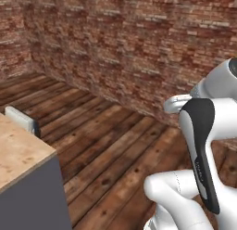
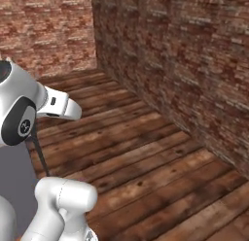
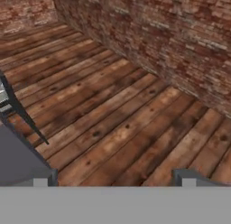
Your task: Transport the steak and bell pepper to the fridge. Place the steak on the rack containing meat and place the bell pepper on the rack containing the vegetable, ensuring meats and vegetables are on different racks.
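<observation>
The gripper [image 3: 115,179] at the bottom of the hand view gapes wide and empty; no steak is in sight.

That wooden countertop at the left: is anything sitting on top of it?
On the wooden countertop nothing shows; a pale flat slab stands just beyond its far edge. Its visible top is bare. What lies further left is cut off by the picture's edge.

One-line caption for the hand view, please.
Open gripper looking over a brown plank floor toward a red brick wall.
</observation>
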{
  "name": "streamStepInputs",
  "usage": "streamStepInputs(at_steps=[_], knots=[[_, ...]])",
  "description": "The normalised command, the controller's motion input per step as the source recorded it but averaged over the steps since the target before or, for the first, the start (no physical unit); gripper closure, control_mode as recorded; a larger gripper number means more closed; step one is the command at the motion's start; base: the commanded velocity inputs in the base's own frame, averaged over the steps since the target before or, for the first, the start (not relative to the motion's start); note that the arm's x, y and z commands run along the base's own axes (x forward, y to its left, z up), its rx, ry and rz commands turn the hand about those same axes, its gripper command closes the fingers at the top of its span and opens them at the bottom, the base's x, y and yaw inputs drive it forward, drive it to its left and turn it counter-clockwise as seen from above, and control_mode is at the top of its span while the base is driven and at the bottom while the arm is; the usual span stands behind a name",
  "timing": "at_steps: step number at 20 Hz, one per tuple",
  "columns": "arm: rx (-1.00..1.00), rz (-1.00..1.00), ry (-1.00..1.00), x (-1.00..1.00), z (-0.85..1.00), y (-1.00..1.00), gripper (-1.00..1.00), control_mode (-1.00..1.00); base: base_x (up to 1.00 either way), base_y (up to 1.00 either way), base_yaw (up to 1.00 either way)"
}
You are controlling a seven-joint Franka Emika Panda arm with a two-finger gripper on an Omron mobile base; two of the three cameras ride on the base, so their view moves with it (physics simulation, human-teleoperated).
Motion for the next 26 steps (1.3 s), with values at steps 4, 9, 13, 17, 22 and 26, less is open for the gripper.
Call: streamStepInputs(at_steps=[4, 9, 13, 17, 22, 26], knots=[[0.00, 0.00, 0.00, 0.00, 0.00, 0.00, -1.00, 1.00, 1.00, -0.61, 0.44], [0.00, 0.00, 0.00, 0.00, 0.00, 0.00, -1.00, 1.00, 1.00, -0.61, 0.45], [0.00, 0.00, 0.00, 0.00, 0.00, 0.00, -1.00, 1.00, 1.00, -0.61, 0.46], [0.00, 0.00, 0.00, 0.00, 0.00, 0.00, -1.00, 1.00, 1.00, -0.62, 0.46], [0.00, 0.00, 0.00, 0.00, 0.00, 0.00, -1.00, 1.00, 1.00, -0.69, 0.46], [0.00, 0.00, 0.00, 0.00, 0.00, 0.00, -1.00, 1.00, 1.00, -0.70, 0.45]])
